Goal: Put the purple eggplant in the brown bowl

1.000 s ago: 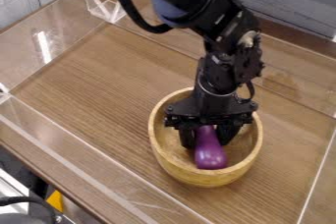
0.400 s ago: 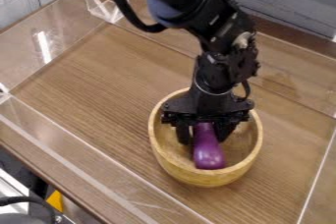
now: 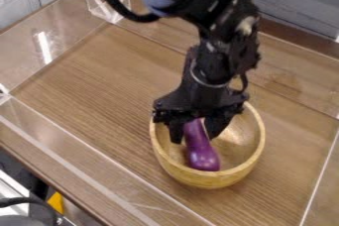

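Currently: purple eggplant (image 3: pixel 200 147) in brown bowl (image 3: pixel 247 165), near side | gripper (image 3: pixel 197 119) jaws spread about its far end | likely light, stiff, slick; if regrip needed, pinch mid-body across width

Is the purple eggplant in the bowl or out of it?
In. The eggplant lies inside the brown bowl, within its rim.

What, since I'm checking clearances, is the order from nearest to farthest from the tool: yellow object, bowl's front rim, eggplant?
1. Eggplant, inside the bowl, at the tool.
2. Bowl's front rim, below the eggplant.
3. Yellow object, bottom left of view.
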Available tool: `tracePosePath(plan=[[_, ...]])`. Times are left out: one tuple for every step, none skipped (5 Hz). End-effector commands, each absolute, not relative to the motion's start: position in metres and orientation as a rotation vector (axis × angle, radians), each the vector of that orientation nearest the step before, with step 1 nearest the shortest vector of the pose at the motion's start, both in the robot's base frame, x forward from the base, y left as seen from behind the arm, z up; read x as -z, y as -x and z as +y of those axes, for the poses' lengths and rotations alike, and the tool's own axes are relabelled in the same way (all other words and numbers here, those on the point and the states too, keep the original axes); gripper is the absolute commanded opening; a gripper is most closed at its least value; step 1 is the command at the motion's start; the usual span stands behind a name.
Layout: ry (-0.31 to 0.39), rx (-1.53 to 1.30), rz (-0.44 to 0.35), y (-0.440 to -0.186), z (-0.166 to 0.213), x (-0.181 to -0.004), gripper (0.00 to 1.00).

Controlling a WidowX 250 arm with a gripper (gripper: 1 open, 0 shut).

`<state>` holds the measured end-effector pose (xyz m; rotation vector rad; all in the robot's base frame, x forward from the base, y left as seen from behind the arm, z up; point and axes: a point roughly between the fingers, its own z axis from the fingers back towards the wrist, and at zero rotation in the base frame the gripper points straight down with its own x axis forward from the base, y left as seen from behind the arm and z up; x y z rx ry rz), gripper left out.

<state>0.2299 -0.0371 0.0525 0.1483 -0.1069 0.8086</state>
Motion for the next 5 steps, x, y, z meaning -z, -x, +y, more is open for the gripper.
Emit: tracePosePath(plan=[[-0.117, -0.847, -0.152, -0.244, -0.031, -0.067, 1.00], [-0.125, -0.892, -0.151, -0.249, -0.022, -0.062, 0.00], [-0.137, -0.924, -0.154, -0.250, -0.021, -0.067, 0.00], [-0.149, -0.953, -0.153, -0.251, -0.021, -0.071, 0.00], [-0.151, -0.880, -0.159, -0.250, -0.032, -0.063, 0.00]])
